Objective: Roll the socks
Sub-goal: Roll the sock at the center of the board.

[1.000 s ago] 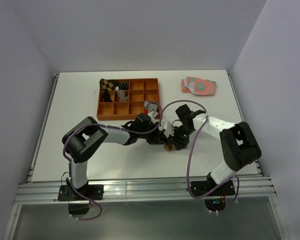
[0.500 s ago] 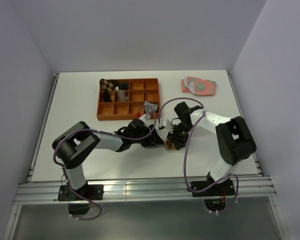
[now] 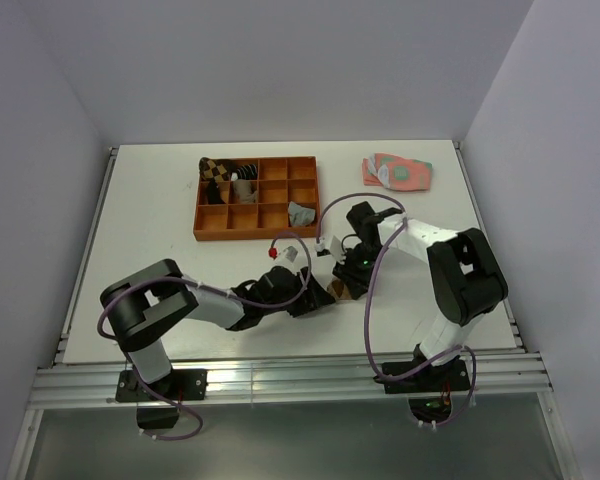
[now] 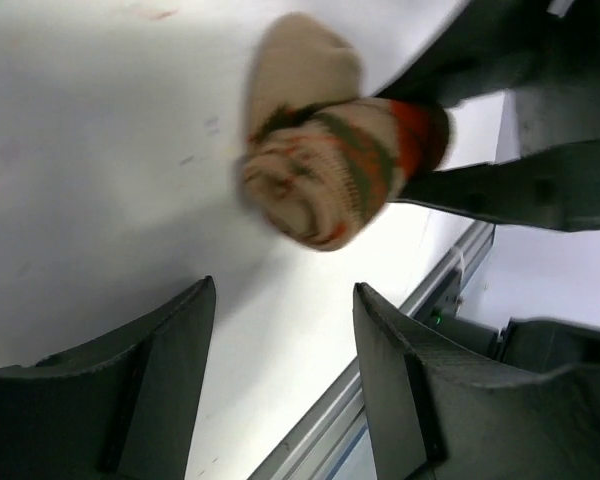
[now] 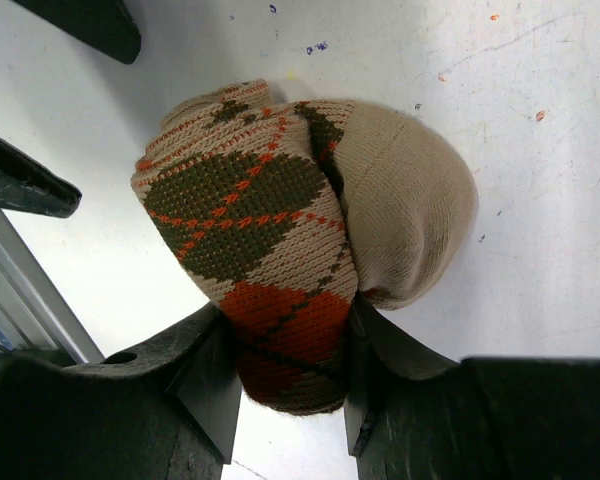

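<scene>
The tan argyle sock (image 5: 270, 230) lies on the table as a tight roll, orange and dark-brown diamonds facing out. My right gripper (image 5: 285, 370) is shut on its orange end. In the top view the roll (image 3: 337, 291) sits mid-table under my right gripper (image 3: 344, 280). My left gripper (image 4: 285, 285) stands open a short way off the roll (image 4: 325, 170), nothing between its fingers; from above it (image 3: 310, 298) is just left of the roll. The grey sock (image 3: 302, 213) lies crumpled by the tray's near right corner.
An orange compartment tray (image 3: 280, 195) stands at the back left, with a rolled argyle bundle (image 3: 215, 170) and dark and grey items in its top-left cells. Pink-and-green patterned socks (image 3: 397, 172) lie at the back right. The table's front rail (image 3: 280, 375) runs in front of the left gripper.
My left gripper has opened, let go of the roll and drawn back toward the near left. My right gripper has kept its grip on the argyle roll and barely shifted.
</scene>
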Tool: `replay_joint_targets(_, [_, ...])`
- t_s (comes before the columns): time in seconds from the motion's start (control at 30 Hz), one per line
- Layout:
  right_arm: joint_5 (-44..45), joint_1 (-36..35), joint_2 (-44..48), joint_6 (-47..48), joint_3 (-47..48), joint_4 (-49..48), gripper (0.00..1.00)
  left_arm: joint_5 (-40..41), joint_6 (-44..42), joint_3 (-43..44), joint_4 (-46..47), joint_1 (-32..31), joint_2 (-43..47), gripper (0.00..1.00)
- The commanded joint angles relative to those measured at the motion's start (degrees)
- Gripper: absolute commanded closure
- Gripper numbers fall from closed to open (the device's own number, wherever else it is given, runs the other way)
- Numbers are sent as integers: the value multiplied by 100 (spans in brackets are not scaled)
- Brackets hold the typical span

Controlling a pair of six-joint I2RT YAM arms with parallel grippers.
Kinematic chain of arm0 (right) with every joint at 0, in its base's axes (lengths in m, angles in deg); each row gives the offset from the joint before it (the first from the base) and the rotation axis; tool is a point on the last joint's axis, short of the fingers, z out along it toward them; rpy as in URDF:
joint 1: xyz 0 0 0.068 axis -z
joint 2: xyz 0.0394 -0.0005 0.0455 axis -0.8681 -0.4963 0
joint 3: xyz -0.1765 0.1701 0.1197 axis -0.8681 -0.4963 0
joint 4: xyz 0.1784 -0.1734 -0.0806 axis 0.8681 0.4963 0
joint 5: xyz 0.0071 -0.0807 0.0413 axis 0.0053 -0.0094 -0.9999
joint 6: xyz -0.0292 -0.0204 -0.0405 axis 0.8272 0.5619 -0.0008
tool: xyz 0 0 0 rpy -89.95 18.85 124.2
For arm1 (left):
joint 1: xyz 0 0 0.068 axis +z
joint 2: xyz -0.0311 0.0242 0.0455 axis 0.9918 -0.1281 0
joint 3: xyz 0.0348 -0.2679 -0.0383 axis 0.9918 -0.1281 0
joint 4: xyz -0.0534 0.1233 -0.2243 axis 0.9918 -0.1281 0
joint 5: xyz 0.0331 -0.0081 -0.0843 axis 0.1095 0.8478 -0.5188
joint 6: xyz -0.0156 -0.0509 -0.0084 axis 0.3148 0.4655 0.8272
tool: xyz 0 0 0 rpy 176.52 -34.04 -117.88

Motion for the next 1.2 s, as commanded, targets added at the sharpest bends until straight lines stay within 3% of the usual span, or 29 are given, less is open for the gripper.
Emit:
replay_joint_targets(0.0, [304, 28, -312, -149, -57, 191, 82, 1030, 1192, -222, 520, -245, 160, 37])
replay_joint_targets(0.2, [102, 37, -365, -289, -13, 244, 82, 1910, 2344, -389, 1240, -587, -174, 36])
replay_joint_targets(0.5, [-241, 28, -505, -649, 84, 244, 83, 3079, 3855, 305, -445, -1089, -350, 31])
replay_joint_targets(0.97, [-707, 37, -699, -632, 216, 437, 85, 3405, 4998, 1035, -1897, -1168, -754, 29])
replay_joint_targets(1.17, [-795, 37, -707, -597, 260, 543, 85, 3327, 5192, 1211, -2354, -1168, -895, 35])
